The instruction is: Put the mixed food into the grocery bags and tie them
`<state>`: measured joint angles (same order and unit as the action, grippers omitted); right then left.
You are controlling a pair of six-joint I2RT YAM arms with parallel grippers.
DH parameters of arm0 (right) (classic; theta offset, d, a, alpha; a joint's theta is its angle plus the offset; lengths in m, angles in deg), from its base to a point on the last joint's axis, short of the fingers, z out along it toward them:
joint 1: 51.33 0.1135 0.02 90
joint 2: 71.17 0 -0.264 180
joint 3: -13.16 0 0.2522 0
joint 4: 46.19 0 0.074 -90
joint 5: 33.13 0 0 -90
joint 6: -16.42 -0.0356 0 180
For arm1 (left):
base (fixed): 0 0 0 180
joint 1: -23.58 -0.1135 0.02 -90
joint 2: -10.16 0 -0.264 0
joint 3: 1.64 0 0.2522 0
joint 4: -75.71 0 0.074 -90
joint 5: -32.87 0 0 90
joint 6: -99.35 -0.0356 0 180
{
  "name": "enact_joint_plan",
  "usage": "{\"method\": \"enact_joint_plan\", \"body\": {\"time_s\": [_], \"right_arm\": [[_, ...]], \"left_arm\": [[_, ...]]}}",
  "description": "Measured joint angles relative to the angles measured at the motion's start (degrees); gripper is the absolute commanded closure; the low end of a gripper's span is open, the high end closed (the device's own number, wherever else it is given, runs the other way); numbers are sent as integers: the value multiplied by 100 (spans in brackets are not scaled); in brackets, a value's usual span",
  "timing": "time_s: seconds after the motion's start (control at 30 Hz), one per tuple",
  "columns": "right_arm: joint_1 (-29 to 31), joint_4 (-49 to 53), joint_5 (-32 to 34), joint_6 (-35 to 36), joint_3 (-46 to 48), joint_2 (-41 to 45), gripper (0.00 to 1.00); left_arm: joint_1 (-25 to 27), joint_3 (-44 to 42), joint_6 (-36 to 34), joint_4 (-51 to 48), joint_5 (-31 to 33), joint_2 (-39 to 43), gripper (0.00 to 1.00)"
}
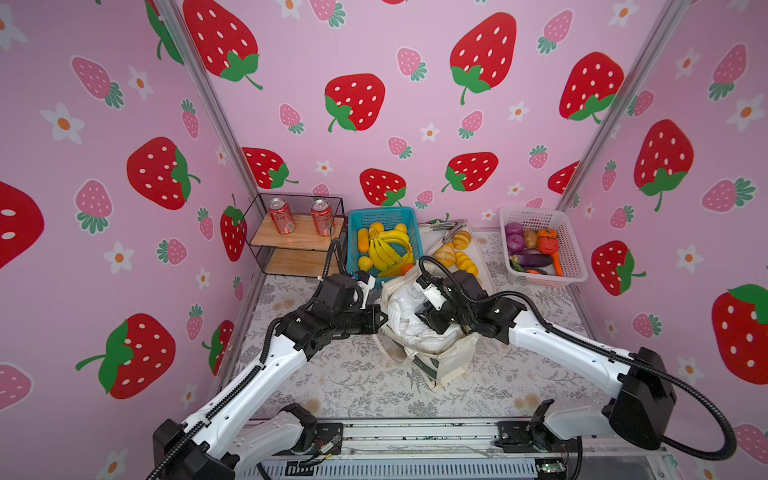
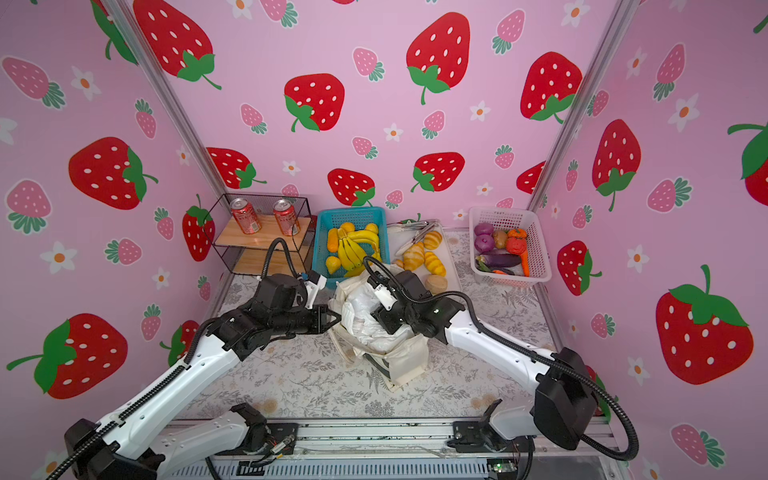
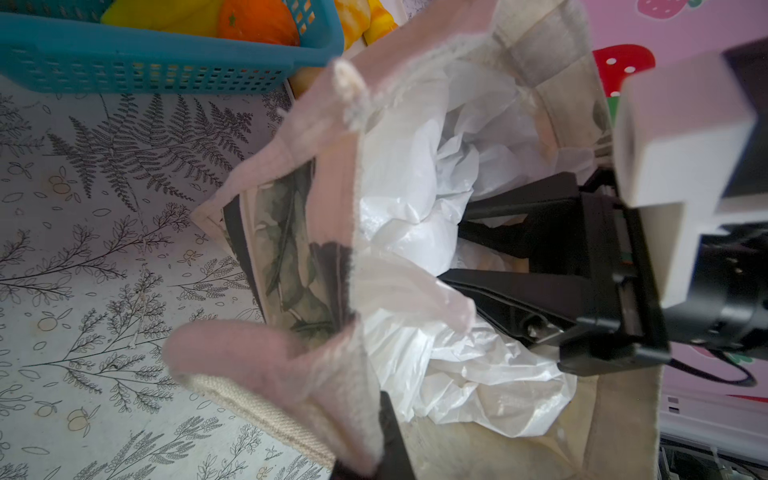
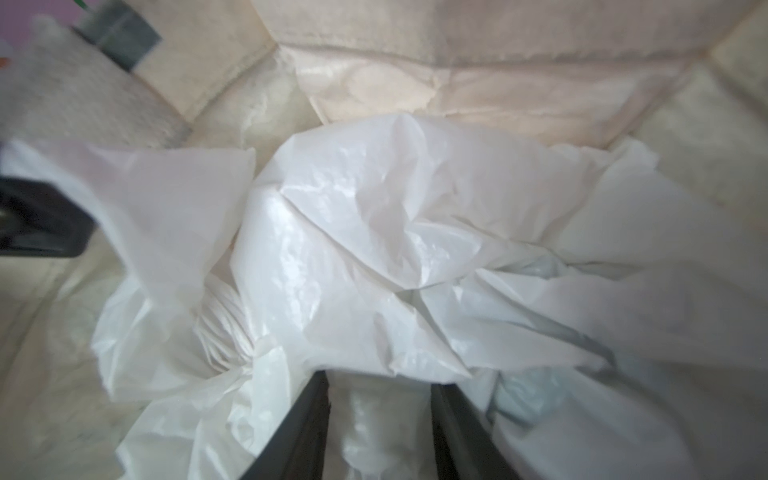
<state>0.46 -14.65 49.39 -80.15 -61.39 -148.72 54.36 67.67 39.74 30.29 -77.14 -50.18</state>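
Left pincer: the left gripper (image 1: 380, 319) is sitting closed on the rim of the canvas tote (image 1: 449, 357) at the centre of both top views, and is holding the mouth open toward the left of the frame.
Right pincer: the right gripper (image 3: 455, 249) is reaching down into the tote with its jaws standing apart. Film is lying between them in the right wrist view, but nothing is looking clamped.
Bags: the white plastic bag (image 4: 374, 249) is lying crumpled inside the tote and is filling most of the opening. A twisted bunch of film is showing at the lower left of the right wrist view.
Food: the film is hiding whatever is sitting in the plastic bag. The bread rolls (image 1: 446, 254) are lying on the white tray (image 1: 486, 266) just above the tote in the frame, and yellow fruit is sitting in the teal basket (image 1: 353, 232) to the upper left.
Step, as judged: the arm is probably settling the plastic bag into the tote, or hunting for its handles to tie.
Risk, wrong fold: if the jaws are closing on a loose fold rather than a handle, the thin film could be tearing or sliding out.
Risk, snag: if film is catching on a finger while the right arm is lifting, the bag could be dragged out of the tote.
Risk, rim slip: the left grip is biting only a narrow strip of rim, so a slip would be dropping the mouth onto the right gripper.
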Motion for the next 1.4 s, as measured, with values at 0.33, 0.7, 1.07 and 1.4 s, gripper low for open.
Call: {"method": "enact_joint_plan", "body": {"time_s": [0.33,0.7,1.07,1.4], "right_arm": [[-1113,-164,437,-50,-470,1388,5],[-3206,-1196,2135,-586,675,1860,0],[-3906,-4079,3440,-439,3477,516,0],[-4207,-7147,3353,173,4336,-647,0]], "left_arm": [[-234,339,-358,74,334,243,27],[-570,-247,-776,920,3154,1517,0],[-2009,-2907,-2065,4127,4863,-72,1],[-3053,-3259,-2457,6804,3423,-2304,1]]}}
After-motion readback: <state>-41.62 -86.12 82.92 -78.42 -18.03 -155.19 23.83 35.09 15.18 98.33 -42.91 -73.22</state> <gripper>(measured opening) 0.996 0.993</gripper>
